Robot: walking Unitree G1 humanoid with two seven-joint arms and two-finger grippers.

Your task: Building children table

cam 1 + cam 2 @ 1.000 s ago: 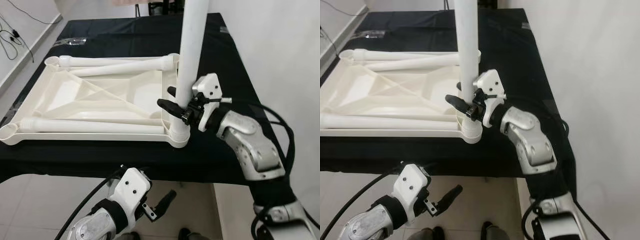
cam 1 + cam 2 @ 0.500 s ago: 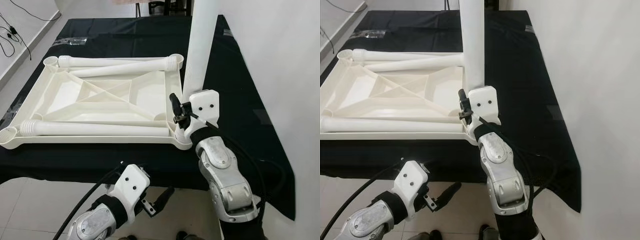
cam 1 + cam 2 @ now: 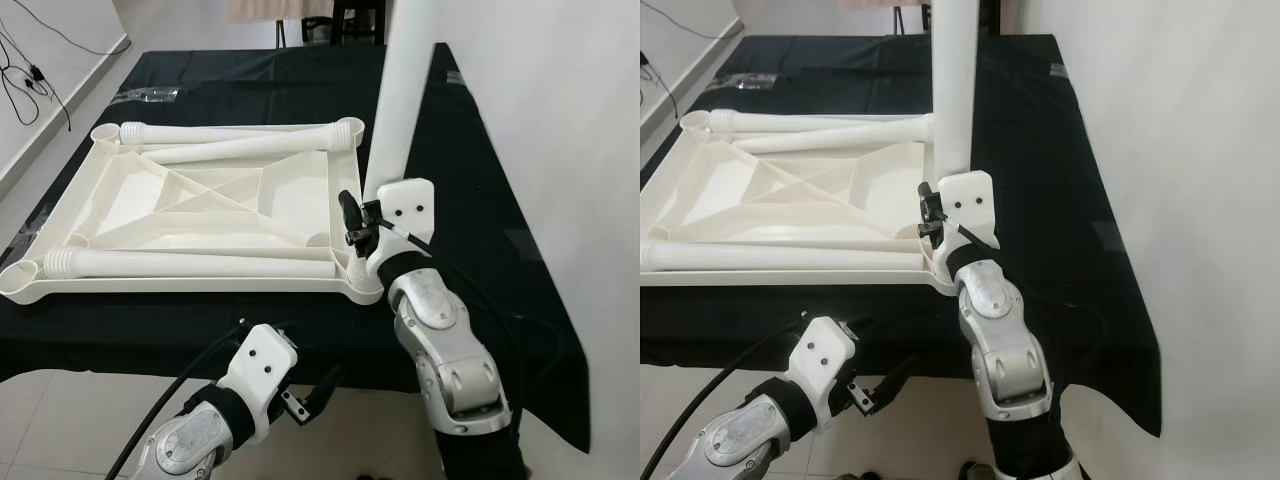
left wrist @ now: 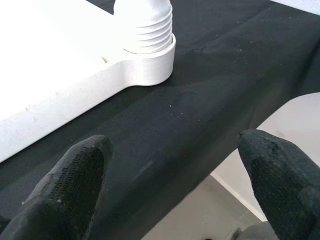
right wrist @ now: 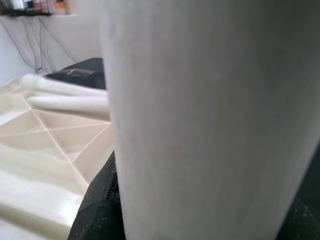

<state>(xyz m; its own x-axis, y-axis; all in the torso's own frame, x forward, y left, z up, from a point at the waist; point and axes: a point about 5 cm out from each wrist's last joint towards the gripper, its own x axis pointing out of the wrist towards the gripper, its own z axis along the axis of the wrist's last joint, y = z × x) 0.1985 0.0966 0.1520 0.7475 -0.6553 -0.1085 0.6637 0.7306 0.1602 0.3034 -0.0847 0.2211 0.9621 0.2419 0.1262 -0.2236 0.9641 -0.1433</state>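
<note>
a white table top [image 3: 200, 205] lies upside down on a black cloth [image 3: 480, 200] covering a table. 1 white leg [image 3: 403, 110] stands upright in the near right corner socket [image 3: 362, 280]. the right gripper [image 3: 360, 225] is clamped around this leg just above the socket. 3 more legs [image 3: 235, 135] lie flat inside the table top, 2 along the far edge and 1 along the near edge. the left gripper [image 3: 310, 395] hangs at the table's near edge, its fingers [image 4: 75, 185] apart and holding nothing.
</note>
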